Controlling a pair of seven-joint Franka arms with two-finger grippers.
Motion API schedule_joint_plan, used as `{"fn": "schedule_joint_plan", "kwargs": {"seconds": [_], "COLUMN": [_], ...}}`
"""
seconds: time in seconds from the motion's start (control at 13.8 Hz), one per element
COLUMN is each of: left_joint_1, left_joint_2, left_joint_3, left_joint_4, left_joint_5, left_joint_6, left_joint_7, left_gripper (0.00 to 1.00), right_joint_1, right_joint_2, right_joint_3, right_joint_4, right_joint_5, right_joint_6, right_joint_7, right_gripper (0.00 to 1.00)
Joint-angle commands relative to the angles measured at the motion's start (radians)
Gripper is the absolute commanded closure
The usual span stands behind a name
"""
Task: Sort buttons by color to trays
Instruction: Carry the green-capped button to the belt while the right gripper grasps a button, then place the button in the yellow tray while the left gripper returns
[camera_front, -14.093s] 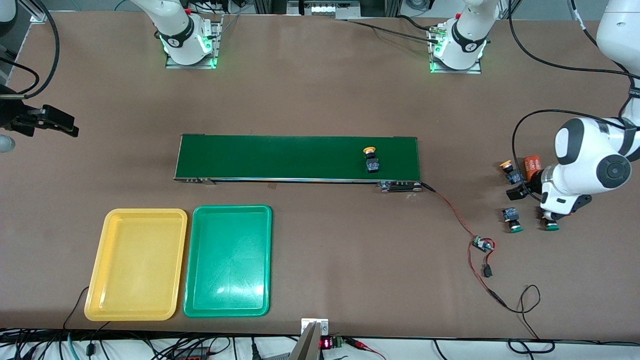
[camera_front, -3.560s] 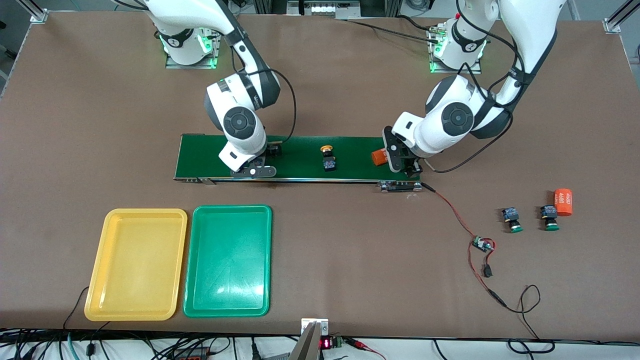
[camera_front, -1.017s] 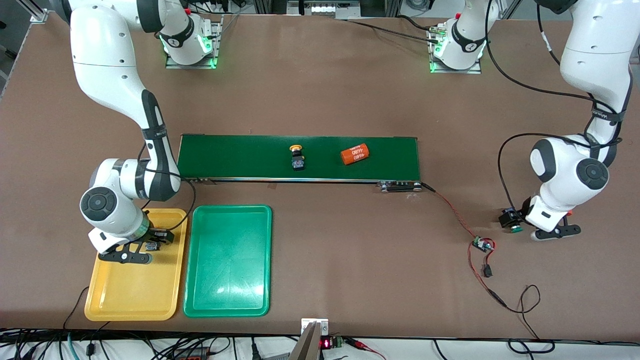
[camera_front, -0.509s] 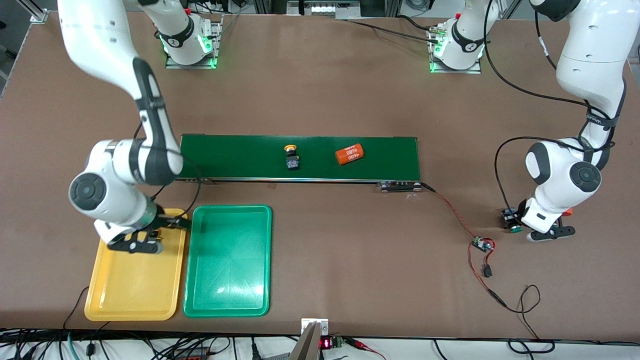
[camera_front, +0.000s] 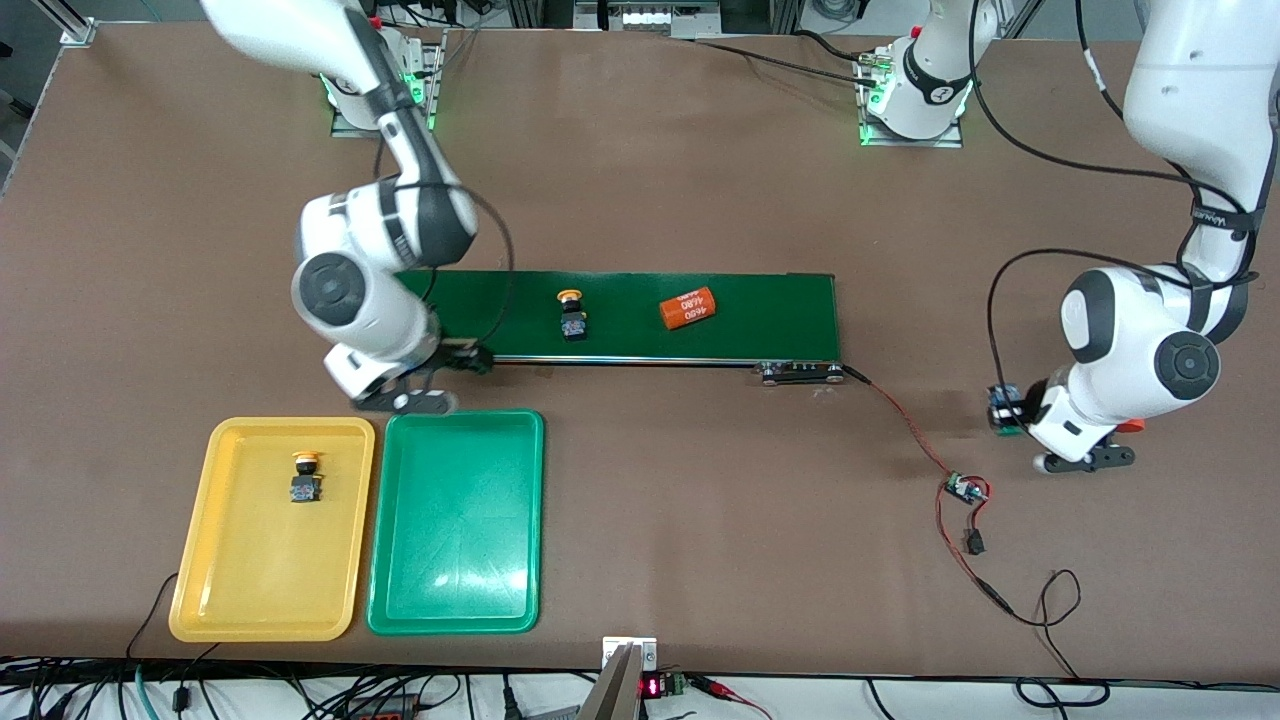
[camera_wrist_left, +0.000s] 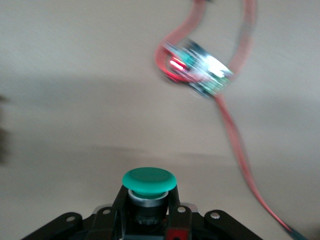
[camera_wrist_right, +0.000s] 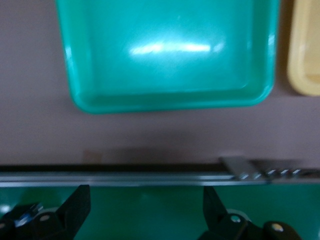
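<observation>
A yellow-capped button (camera_front: 303, 478) lies in the yellow tray (camera_front: 260, 570). The green tray (camera_front: 455, 520) beside it holds nothing; both trays show in the right wrist view, green (camera_wrist_right: 167, 50) and yellow (camera_wrist_right: 306, 50). A second yellow-capped button (camera_front: 570, 315) rides on the conveyor belt (camera_front: 760, 310). My right gripper (camera_front: 468, 363) is open and empty over the belt's end by the trays (camera_wrist_right: 145, 212). My left gripper (camera_front: 1008, 412) is shut on a green-capped button (camera_wrist_left: 149, 181), held above the table toward the left arm's end. The other green button is hidden.
An orange "4680" cylinder (camera_front: 688, 308) lies on the belt beside the yellow button. A second orange cylinder (camera_front: 1130, 427) peeks from under the left arm. A small circuit board (camera_front: 965, 490) on red wire lies near the left gripper and shows in the left wrist view (camera_wrist_left: 197, 72).
My right gripper has let go of a yellow button in the yellow tray and moved back to the belt. My left gripper has lifted a green button. The belt's objects drifted toward the trays.
</observation>
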Motion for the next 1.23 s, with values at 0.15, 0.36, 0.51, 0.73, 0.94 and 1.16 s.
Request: {"fn": "schedule_joint_plan", "kwargs": {"seconds": [0.15,0.36,0.51,0.73,0.94,1.16], "left_joint_1": [0.010,0.010,0.009,0.003,-0.005,0.001], "left_joint_2": [-0.078,-0.078,-0.076,-0.072,-0.061,-0.075], "left_joint_3": [-0.261,-0.402,-0.460,-0.497,-0.502,-0.505], "left_joint_4": [-0.024,-0.047,-0.063,-0.181,-0.247,-0.238], "left_joint_5": [-0.055,-0.057,-0.059,-0.057,-0.057,-0.057], "left_joint_6": [-0.192,-0.172,-0.158,0.035,0.153,0.131], "left_joint_7": [-0.241,-0.373,-0.387,-0.392,-0.392,-0.394], "left_gripper": [0.72,0.72,0.72,0.71,0.62,0.00], "right_joint_1": [0.138,0.156,0.188,0.221,0.213,0.201], "right_joint_2": [-0.039,-0.025,0.001,0.049,0.061,0.061], "right_joint_3": [-0.010,-0.006,-0.007,-0.009,-0.009,-0.012], "right_joint_4": [-0.048,-0.037,-0.037,-0.034,-0.032,-0.034], "right_joint_5": [0.004,0.004,0.004,0.001,-0.004,-0.005], "right_joint_6": [0.016,0.017,0.022,0.036,0.036,0.027], "right_joint_7": [0.162,0.204,0.204,0.202,0.183,0.141], "right_gripper": [0.00,0.00,0.00,0.00,0.07,0.61]}}
